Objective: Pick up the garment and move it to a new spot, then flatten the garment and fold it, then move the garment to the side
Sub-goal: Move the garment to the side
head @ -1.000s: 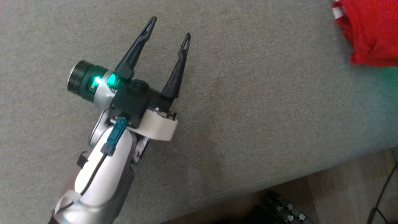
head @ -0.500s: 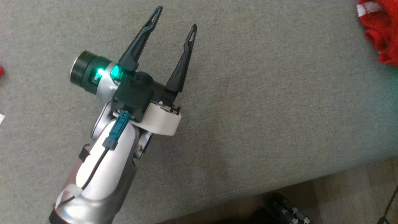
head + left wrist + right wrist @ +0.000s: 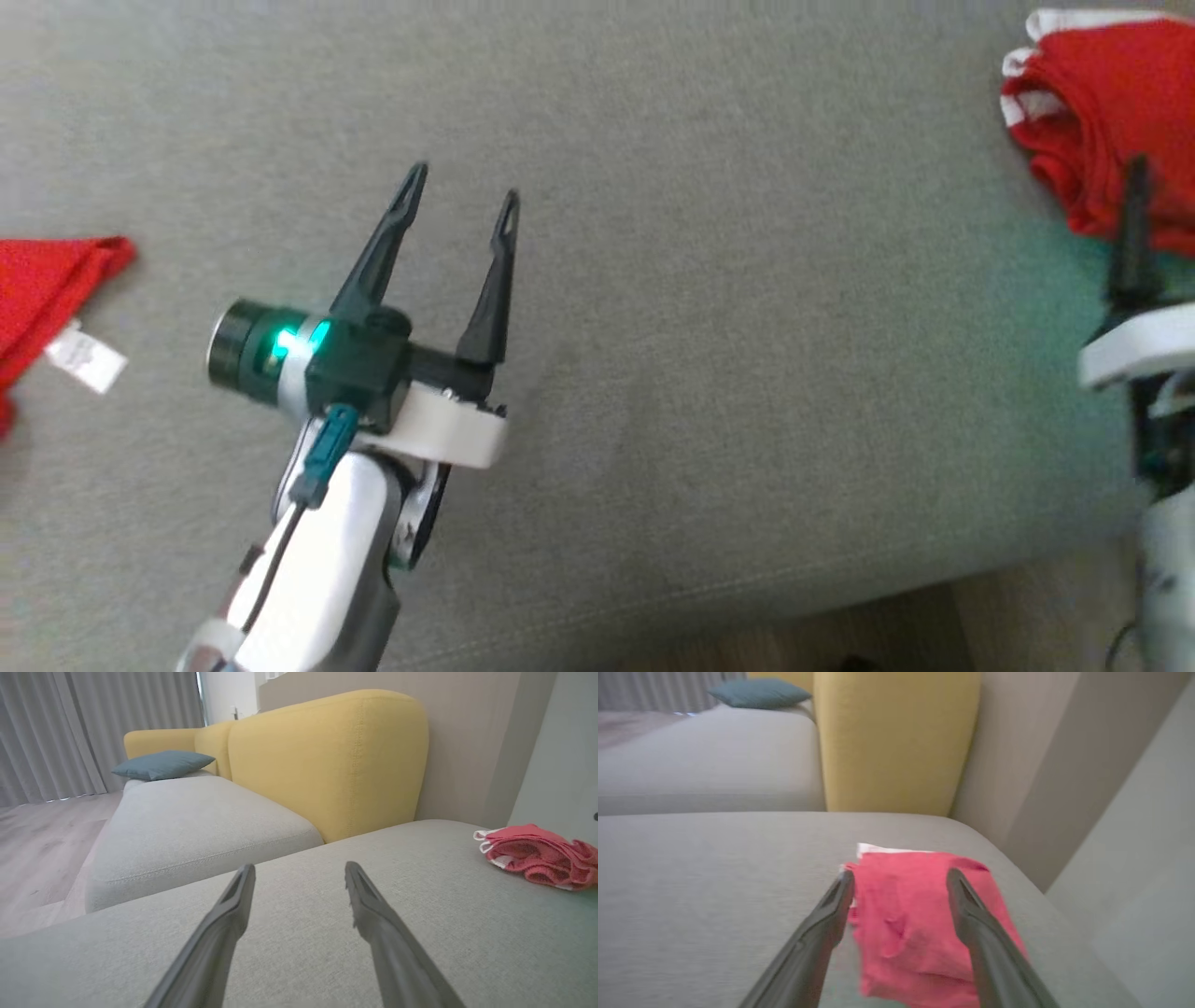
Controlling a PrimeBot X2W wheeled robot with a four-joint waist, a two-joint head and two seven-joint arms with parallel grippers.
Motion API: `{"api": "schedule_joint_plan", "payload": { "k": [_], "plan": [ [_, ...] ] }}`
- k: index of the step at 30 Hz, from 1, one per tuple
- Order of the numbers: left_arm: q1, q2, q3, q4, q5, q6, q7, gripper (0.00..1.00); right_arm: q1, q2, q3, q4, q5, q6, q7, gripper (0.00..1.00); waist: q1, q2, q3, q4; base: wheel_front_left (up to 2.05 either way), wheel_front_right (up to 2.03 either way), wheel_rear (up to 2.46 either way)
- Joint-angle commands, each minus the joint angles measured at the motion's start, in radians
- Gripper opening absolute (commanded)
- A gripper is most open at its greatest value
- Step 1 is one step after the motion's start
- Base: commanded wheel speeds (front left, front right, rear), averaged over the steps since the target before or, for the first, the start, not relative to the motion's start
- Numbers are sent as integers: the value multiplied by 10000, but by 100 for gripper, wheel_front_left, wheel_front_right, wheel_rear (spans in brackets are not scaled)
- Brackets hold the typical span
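Observation:
The garment [image 3: 1097, 112] is red with white trim and lies folded in a bunch at the far right of the grey sofa cushion [image 3: 747, 327]; it also shows in the left wrist view [image 3: 537, 856]. In the right wrist view my right gripper [image 3: 901, 876] stands open just short of the garment [image 3: 910, 924], its fingers apart on either side and nothing held. One right finger [image 3: 1134, 233] shows at the right edge of the head view. My left gripper [image 3: 462, 185] hovers open and empty over the middle of the cushion, far left of the garment.
Another red cloth [image 3: 42, 285] with a white label [image 3: 86, 359] lies at the cushion's left edge. The cushion's front edge and wooden floor [image 3: 1027, 616] run along the bottom right. A yellow backrest [image 3: 327, 760] and a wall [image 3: 1134, 835] stand beyond the garment.
The head camera has shifted, bringing the red cloth at the left and my right gripper at the right edge into the picture. My left gripper stays open.

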Motion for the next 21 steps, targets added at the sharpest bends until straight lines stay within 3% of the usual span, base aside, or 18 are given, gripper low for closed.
{"api": "schedule_joint_plan", "payload": {
  "k": [1,10,17,21],
  "plan": [
    [57,108,435,-316,-93,116,-49,100,301,79,288,-632,83,65,-50,100,0,-1,-499,364,0,0,0],
    [965,223,1220,-181,-501,655,-49,100,1798,1267,1382,-2656,467,65,253,100,0,-1,-1443,1397,0,0,0],
    [1774,480,1853,165,-766,916,-49,100,2608,1661,1948,-3222,592,65,494,100,0,-1,-2130,1903,0,0,0],
    [2086,550,1904,401,-855,851,-49,100,3098,1730,1902,-3460,611,65,566,100,0,-1,-2417,1966,0,0,0]
  ]
}}
